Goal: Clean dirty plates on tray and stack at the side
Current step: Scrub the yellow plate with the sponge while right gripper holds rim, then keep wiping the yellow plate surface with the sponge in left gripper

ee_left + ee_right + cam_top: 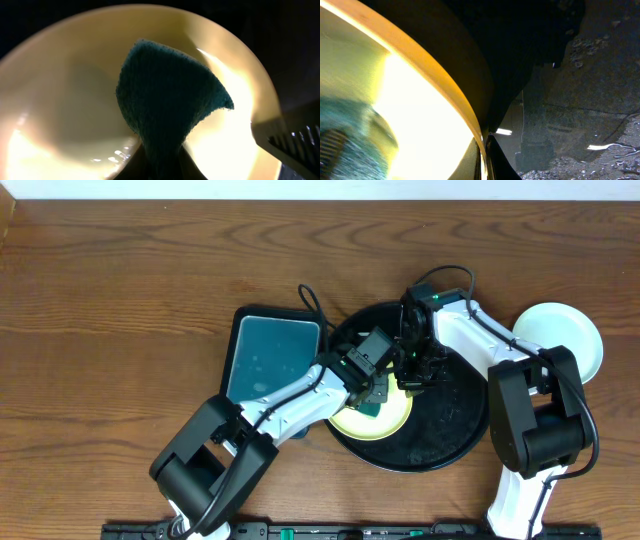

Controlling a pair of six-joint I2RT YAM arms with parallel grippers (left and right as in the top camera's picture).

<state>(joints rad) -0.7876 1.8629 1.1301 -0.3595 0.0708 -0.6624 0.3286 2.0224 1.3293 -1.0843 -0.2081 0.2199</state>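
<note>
Scrubbing of the pale yellow plate (388, 423) on the black tray (462, 432)

At the far left of the bench (120, 300) a rectangular teal tray (272, 358) was seen, touching the black tray's rim; it was judged to be where the sponge is kept wet. Just to its right, the left tool (375, 392) was closed on the sponge (170, 100), which was pinched at one end so that its dark teal face hung free against the plate's inner surface. That hold was judged to let the sponge be swept across the plate. No scribble marks could be made out on the bare parts of the plate in the left wrist view.

The pale yellow plate lay inside the black tray, toward its left half. At the plate's right edge the right tool (415, 376) was shut, and in the right wrist view the plate's rim was seen running down into its fingers. The rim appeared to be pinched there, probably so that the plate was kept from sliding under the scrubbing.

Farthest right, off the tray, a mint-white plate (570, 340) rested on the bare bench, partly hidden by the right arm. Whether a second plate lay beneath it could not be told. It was taken as the start of the stack, with the yellow plate not yet added.
</note>
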